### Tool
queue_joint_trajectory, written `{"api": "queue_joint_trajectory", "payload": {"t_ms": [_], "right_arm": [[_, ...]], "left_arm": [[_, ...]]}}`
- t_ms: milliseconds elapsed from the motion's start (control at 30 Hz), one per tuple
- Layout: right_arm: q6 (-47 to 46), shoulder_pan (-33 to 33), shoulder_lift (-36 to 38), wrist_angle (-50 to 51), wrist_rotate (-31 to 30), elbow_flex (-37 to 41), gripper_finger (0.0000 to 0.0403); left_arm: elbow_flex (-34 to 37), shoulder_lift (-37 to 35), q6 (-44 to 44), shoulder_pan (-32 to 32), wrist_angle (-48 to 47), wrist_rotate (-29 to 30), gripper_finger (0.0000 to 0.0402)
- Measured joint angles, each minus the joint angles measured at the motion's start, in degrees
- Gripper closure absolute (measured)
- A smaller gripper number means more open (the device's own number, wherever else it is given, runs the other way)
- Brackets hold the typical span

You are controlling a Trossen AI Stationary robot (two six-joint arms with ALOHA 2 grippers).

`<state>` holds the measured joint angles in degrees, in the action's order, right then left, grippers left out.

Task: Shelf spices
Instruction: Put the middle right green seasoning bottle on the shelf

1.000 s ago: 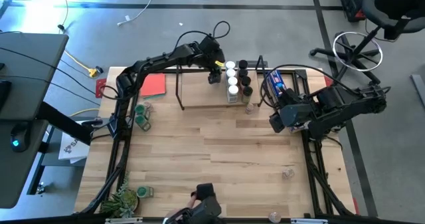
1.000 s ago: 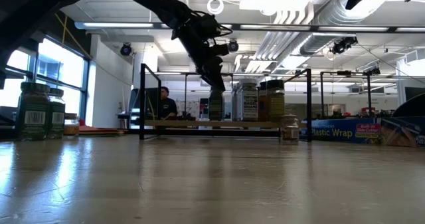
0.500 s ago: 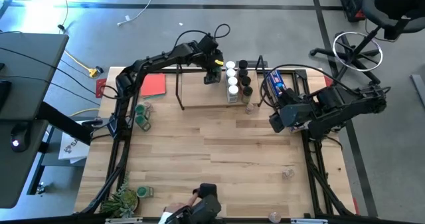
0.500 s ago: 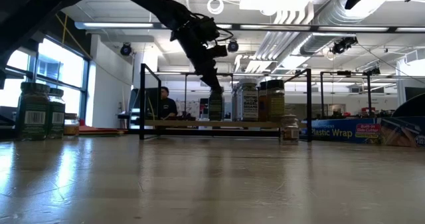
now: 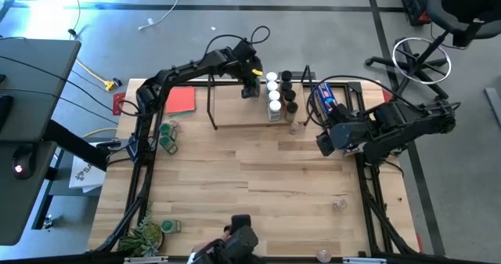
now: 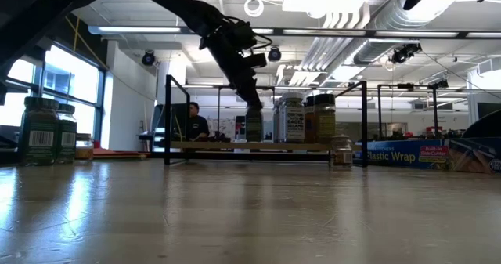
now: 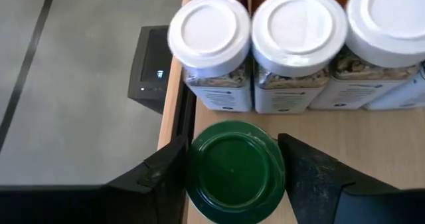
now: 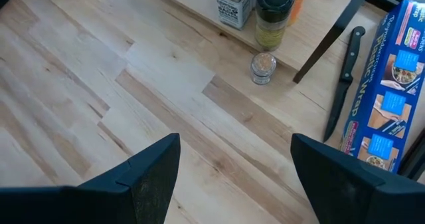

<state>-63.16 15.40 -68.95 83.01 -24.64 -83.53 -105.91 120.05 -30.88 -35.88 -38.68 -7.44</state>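
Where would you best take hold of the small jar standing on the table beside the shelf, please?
Take the small jar by its round sides, from straight above, since it is short and stands upright. The shelf and its frame leg stand close behind it, so the open right end effector would probably best come down from the bare table side.

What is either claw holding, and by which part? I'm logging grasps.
The left claw has its fingers on either side of a green-lidded spice jar at lid height, on the shelf. The right claw is open and holds nothing.
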Motion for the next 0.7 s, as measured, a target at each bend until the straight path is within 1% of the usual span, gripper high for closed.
{"api": "queue_joint_trajectory", "payload": {"t_ms": [67, 267, 500, 700], "right_arm": [[0.01, 0.00, 0.00, -0.14, -0.34, 0.01, 0.0121], [-0.02, 0.01, 0.00, -0.14, -0.36, 0.00, 0.0121], [-0.02, 0.02, 0.00, -0.17, -0.36, 0.00, 0.0121], [0.05, 0.01, 0.00, -0.17, -0.34, 0.00, 0.0121]], "left_arm": [[0.00, 0.00, 1.30, -0.22, 0.03, 0.03, 0.0202], [0.00, 0.00, 5.08, -0.66, 0.06, 0.49, 0.0182], [0.02, 0.00, 5.93, -0.64, 0.01, 0.61, 0.0178], [0.07, 0.00, 8.80, -0.68, 0.50, 0.63, 0.0177]]}}
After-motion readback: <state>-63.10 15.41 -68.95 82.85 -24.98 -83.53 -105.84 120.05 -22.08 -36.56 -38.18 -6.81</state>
